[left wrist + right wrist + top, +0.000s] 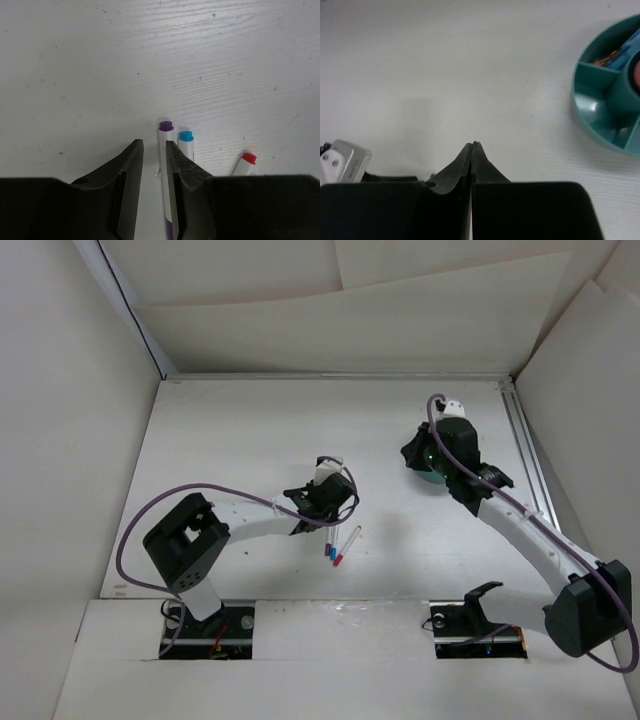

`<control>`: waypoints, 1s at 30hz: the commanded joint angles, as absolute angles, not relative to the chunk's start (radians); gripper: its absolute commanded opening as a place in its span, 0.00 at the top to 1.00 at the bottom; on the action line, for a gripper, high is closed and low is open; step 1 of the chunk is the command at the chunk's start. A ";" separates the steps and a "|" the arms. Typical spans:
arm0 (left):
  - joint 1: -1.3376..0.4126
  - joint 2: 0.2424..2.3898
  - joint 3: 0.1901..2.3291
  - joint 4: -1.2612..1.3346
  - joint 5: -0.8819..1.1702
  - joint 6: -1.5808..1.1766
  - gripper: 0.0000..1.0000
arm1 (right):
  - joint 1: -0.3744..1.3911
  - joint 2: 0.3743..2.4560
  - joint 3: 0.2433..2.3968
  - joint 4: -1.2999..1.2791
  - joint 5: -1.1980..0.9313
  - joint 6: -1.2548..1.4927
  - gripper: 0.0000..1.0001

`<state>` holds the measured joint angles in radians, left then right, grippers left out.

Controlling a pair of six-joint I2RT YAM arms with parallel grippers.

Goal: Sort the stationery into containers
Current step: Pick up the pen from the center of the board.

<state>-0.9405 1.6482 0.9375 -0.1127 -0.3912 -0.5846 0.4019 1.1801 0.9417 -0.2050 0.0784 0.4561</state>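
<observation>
Three thin white pens lie side by side on the table: a purple-tipped pen, a blue-tipped pen and a red-tipped pen. My left gripper hangs low over them, its jaws a narrow gap apart. The purple-tipped pen lies in that gap along the right finger, and the other finger stands clear of it. From above, the pens show just below this gripper. My right gripper is shut and empty. The teal container stands to its right, with orange and light blue markers in one compartment.
In the top view the right arm covers most of the container. A metal rail runs along the table's right side. White walls close in the left, back and right. The left arm's silver wrist part shows at the right wrist view's lower left.
</observation>
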 commanded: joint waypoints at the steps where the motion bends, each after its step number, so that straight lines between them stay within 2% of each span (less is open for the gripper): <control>1: -0.939 1.615 0.917 -0.092 -0.374 -0.592 0.78 | 0.468 1.166 0.917 -0.212 0.034 0.465 1.00; 3: -0.939 1.603 0.908 -0.092 -0.374 -0.603 0.80 | 0.501 1.166 0.894 -0.242 0.034 0.474 0.97; 6: -0.939 1.536 0.867 -0.077 -0.374 -0.612 0.80 | 0.584 1.166 0.856 -0.278 0.023 0.494 0.75; 10: -0.939 1.447 0.827 -0.029 -0.362 -0.643 0.80 | 0.681 1.212 0.845 -0.360 0.044 0.520 0.55; 17: -0.939 1.306 0.740 0.037 -0.362 -0.670 0.78 | 0.821 1.376 0.916 -0.416 0.073 0.606 0.33; 19: -0.939 1.264 0.701 0.050 -0.362 -0.682 0.77 | 0.847 1.407 0.925 -0.416 0.107 0.627 0.33; 20: -0.930 1.217 0.687 0.061 -0.362 -0.693 0.77 | 0.847 1.440 0.925 -0.416 0.107 0.649 0.38; 25: -0.930 0.997 0.543 0.118 -0.439 -0.703 0.73 | 0.856 1.525 0.934 -0.405 0.167 0.696 0.47; 30: -0.900 0.830 0.480 0.132 -0.437 -0.703 0.66 | 0.856 1.595 0.965 -0.405 0.205 0.742 0.49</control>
<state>-0.9127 0.8803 0.5018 0.0765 -0.4149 -0.6922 0.8513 1.5772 0.9096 -0.4122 0.1505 0.6903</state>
